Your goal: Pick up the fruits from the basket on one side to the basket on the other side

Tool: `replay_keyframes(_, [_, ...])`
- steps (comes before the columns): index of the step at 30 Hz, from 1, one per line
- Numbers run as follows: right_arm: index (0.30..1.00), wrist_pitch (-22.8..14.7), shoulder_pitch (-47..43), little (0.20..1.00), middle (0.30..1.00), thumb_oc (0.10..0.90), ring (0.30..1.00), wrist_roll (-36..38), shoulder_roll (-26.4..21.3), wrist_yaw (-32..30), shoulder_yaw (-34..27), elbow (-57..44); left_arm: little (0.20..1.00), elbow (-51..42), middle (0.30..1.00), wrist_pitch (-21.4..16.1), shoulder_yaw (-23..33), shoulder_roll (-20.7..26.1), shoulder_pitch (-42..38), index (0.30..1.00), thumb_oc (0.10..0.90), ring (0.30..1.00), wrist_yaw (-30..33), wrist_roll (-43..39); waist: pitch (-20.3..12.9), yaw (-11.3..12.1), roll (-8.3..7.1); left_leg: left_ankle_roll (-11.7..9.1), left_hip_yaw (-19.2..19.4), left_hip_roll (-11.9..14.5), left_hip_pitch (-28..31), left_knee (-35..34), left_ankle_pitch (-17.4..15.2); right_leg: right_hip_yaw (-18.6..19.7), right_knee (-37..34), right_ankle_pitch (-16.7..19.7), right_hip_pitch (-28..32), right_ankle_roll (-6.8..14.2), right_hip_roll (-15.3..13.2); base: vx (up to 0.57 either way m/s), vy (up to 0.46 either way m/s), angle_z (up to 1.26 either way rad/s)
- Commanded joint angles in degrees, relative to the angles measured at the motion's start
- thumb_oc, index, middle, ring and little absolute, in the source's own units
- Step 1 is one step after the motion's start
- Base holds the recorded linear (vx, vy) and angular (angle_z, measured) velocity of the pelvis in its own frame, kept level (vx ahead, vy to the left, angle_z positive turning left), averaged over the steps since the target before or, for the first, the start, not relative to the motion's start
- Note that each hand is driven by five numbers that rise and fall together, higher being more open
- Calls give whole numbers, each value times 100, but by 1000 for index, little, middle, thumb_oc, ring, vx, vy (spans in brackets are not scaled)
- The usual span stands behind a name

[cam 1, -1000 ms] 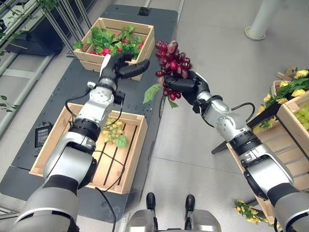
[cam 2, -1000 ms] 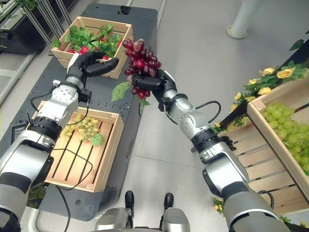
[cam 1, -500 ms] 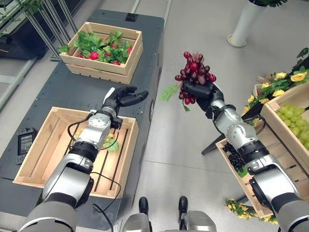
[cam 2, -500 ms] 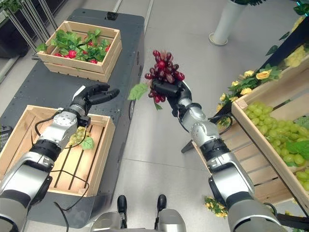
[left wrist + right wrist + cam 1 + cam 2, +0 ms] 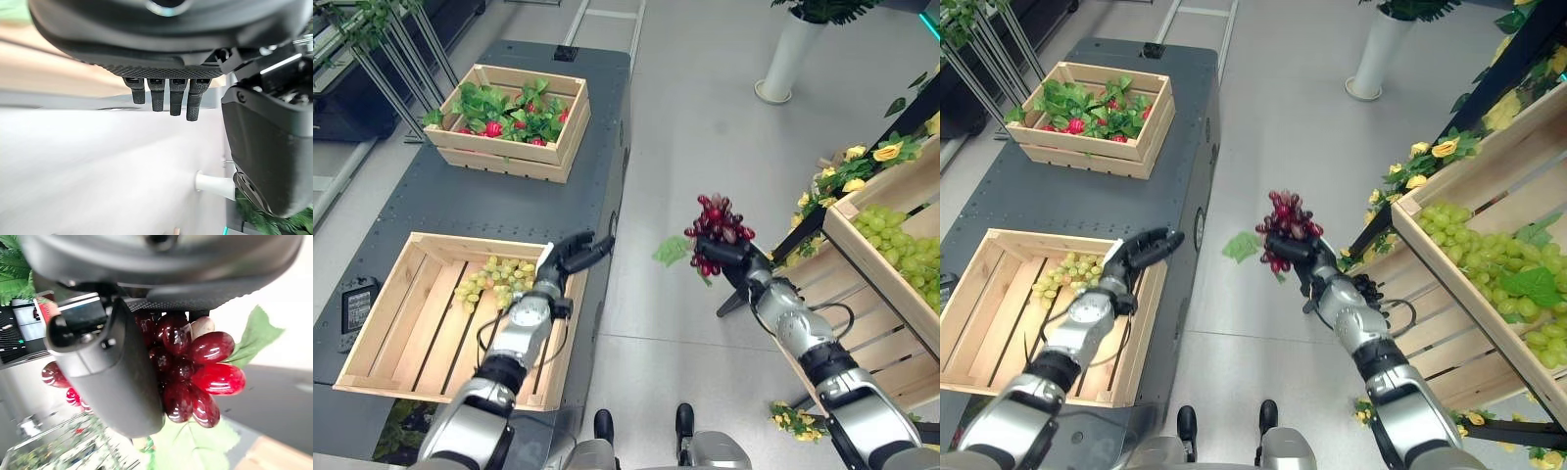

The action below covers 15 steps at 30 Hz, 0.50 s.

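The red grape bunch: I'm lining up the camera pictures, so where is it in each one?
Left eye view: red grape bunch right of centre, gripped by the right hand above the floor.
Right eye view: near centre.
Right wrist view: centre, behind the thumb.
Left wrist view: I can't find it there.
Shared landmark: the crate of green grapes beside the open left hand.
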Motion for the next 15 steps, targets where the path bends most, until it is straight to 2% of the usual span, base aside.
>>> replay_keyframes(1, [300, -683, 269, 300, 300, 400, 300, -156, -44, 437, -573, -306, 900, 43, 900, -968, 85, -212, 292, 900, 800, 900, -460, -447, -1312, -36, 227, 37, -129, -132, -79, 12, -588, -51, 3, -188, -43, -166, 150, 21, 11, -11])
replay_keyframes(4, [300, -656, 607, 300, 300, 400, 300, -183, -17, 539, -753, -266, 900, -135, 900, -1091, 137, -283, 589, 900, 800, 900, -568, -475, -1251, -48, 227, 35, -64, -112, -99, 12, -582, -27, 3, -139, -92, -145, 157, 20, 19, -14])
replay_keyframes(9, [300, -598, 948, 300, 300, 400, 300, -235, 1, 592, -868, -234, 900, -318, 900, -1092, 104, -313, 814, 900, 800, 900, -499, -479, -1107, -91, 214, 55, 42, -94, -176, 12, -566, 20, 3, -74, -214, -112, 157, 0, 23, -12])
replay_keyframes(15, [300, -725, 1262, 300, 300, 400, 300, -515, -51, 509, -987, -277, 900, -582, 900, -1123, 176, -336, 1004, 900, 800, 900, -516, -717, -867, -180, 203, 97, 269, -73, -257, 12, -517, 213, 91, -29, -442, -97, 166, 8, 32, -16])
